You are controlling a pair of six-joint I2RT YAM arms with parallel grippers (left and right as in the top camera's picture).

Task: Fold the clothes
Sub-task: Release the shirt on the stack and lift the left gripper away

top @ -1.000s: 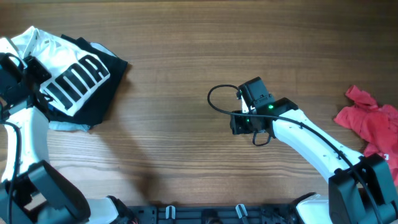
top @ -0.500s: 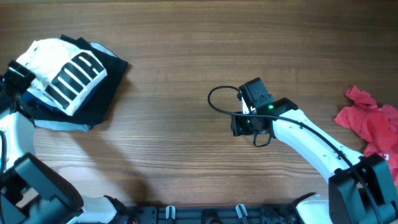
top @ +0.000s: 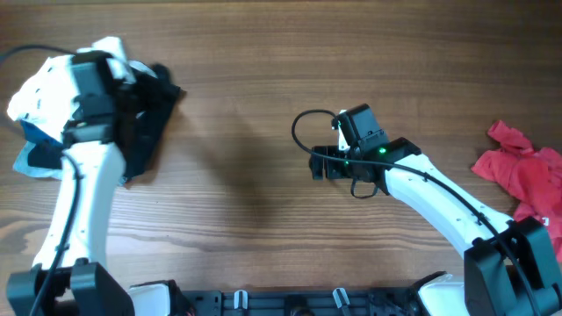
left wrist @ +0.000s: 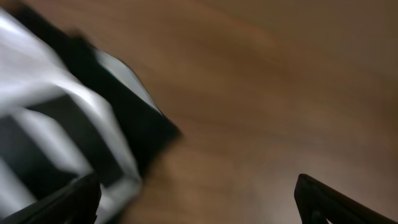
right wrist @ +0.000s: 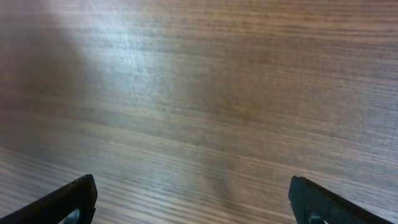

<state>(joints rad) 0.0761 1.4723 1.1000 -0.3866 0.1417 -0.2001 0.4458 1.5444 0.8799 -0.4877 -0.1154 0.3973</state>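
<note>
Left gripper (left wrist: 198,202): jaws wide apart, nothing held, above the pile's right edge | Right gripper (right wrist: 193,202): jaws wide apart, empty, over wooden table (top: 263,53), mid-scene | White T-shirt (top: 35,88) with black stripe print: far left, heaped on black garment (top: 147,114), blue garment (top: 26,162) showing at near edge | Red garment (top: 527,171): crumpled, right edge, well apart from the pile.

White tee (top: 35,88) on blk garment (top: 147,110), heaped far left, red garment (top: 525,171) crumpled far right
</note>
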